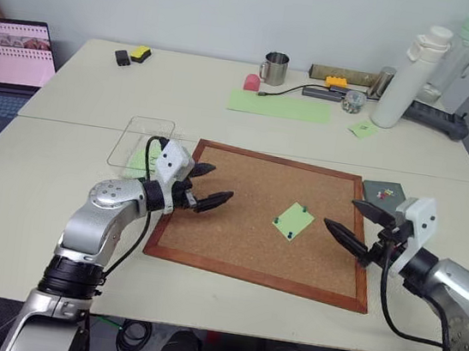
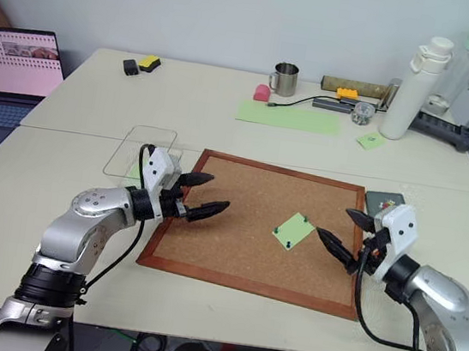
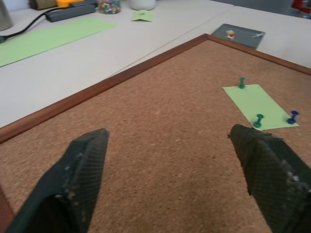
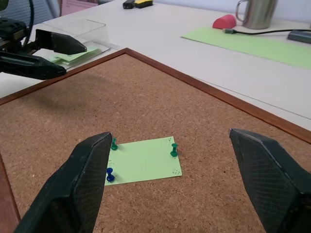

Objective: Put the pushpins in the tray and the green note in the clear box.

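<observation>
The green note (image 4: 144,159) is lying flat on the corkboard (image 1: 236,228), pinned by three pushpins (image 4: 173,150); the left gripper (image 1: 205,186) and right gripper (image 1: 351,222) are hovering either side, jaws spread wide, holding nothing; the paper is likely light and limp, best lifted by an edge; the pins' small hard heads are offering the grip; the tray (image 1: 385,194) and clear box (image 1: 140,140) are flanking the board.

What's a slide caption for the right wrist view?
Open right gripper hovers over the green note, pinned to the corkboard by three pushpins; open left gripper near the clear box.
</observation>
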{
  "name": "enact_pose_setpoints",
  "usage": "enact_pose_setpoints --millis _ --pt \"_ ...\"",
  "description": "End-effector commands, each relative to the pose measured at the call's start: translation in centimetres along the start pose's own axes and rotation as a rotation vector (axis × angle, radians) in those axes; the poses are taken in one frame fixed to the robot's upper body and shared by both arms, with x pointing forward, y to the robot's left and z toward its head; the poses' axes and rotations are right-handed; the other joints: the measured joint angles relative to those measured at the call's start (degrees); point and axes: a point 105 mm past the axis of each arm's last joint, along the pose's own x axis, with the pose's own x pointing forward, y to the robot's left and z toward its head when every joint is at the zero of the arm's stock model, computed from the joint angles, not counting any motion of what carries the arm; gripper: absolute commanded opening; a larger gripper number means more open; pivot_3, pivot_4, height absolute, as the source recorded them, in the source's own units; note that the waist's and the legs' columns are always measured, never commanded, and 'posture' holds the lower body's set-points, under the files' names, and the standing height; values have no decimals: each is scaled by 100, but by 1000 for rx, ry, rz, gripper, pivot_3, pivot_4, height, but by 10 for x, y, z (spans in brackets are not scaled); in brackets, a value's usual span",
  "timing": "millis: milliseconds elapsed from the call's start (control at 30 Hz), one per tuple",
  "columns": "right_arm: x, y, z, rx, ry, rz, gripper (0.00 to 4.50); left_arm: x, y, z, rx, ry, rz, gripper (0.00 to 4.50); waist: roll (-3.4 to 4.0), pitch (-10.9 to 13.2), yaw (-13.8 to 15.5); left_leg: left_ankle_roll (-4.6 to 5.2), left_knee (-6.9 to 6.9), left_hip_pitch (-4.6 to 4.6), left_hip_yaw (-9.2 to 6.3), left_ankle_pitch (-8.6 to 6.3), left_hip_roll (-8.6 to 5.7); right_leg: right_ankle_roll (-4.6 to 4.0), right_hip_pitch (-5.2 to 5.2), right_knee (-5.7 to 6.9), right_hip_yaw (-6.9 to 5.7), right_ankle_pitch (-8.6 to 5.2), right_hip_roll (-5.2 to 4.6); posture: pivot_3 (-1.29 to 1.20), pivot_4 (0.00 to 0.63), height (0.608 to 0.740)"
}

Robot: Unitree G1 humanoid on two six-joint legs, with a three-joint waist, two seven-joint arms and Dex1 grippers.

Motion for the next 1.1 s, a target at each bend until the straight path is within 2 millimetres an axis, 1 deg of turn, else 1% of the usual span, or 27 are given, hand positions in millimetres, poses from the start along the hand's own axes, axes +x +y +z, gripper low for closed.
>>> enact_pose_setpoints --millis 33,67,100,233,300,400,567,600,733,1000,1100 --pt "14 2 -7 -9 -16 38 3990 1 -15 13 38 -41 -74 3342 0 0 5 0 -1 -1 -1 0 0 0 0 -1 -1 0 0 0 150 740" --pt "17 2 -9 -10 -15 41 3990 1 -16 13 33 -43 -77 3013 0 0 6 0 -2 -1 -1 0 1 0 -1 -1 -2 0 0 0 150 740" --pt "19 2 -10 -12 -16 43 3990 2 -17 13 30 -45 -78 2949 0 0 9 0 -2 -1 -2 0 1 0 -1 -2 -3 0 0 0 150 740" --pt "33 -2 -13 -12 -27 39 3990 6 -21 8 24 -43 -85 2035 0 0 3 0 2 -1 2 0 -1 0 -1 0 4 0 -2 0 150 740" --pt "38 -3 -16 -17 -26 37 3990 8 -23 6 19 -45 -87 1723 0 0 1 0 3 -1 0 0 0 0 -1 2 2 0 -1 0 150 740" --pt "45 -4 -18 -25 -24 31 3990 11 -25 5 9 -49 -93 1082 1 0 8 0 2 -2 -2 0 1 0 -1 1 -2 0 -1 0 150 740" --pt "51 -4 -27 -31 0 25 3990 14 -28 -2 -3 -43 -103 104 1 0 5 0 2 -2 -1 0 0 0 -2 1 0 0 -2 0 150 740" --pt "51 -4 -27 -31 1 24 3990 14 -29 -2 -5 -44 -103 11 1 0 5 0 2 -2 0 0 0 0 -2 1 0 0 -1 0 150 740" --pt "55 -6 -31 -28 11 15 3990 15 -31 -9 -13 -35 -110 11 1 0 2 0 2 -2 0 0 0 0 -2 2 1 0 -2 0 150 740" --pt "65 -7 -35 -30 23 14 3990 20 -34 -53 -34 96 -91 11 1 0 3 0 2 -1 0 0 0 0 -2 2 0 0 -1 0 150 740" --pt "68 -6 -37 -27 27 20 3990 21 -41 -66 -48 136 -116 11 4 -2 3 0 2 1 0 0 0 0 -3 4 2 0 -1 0 150 740"
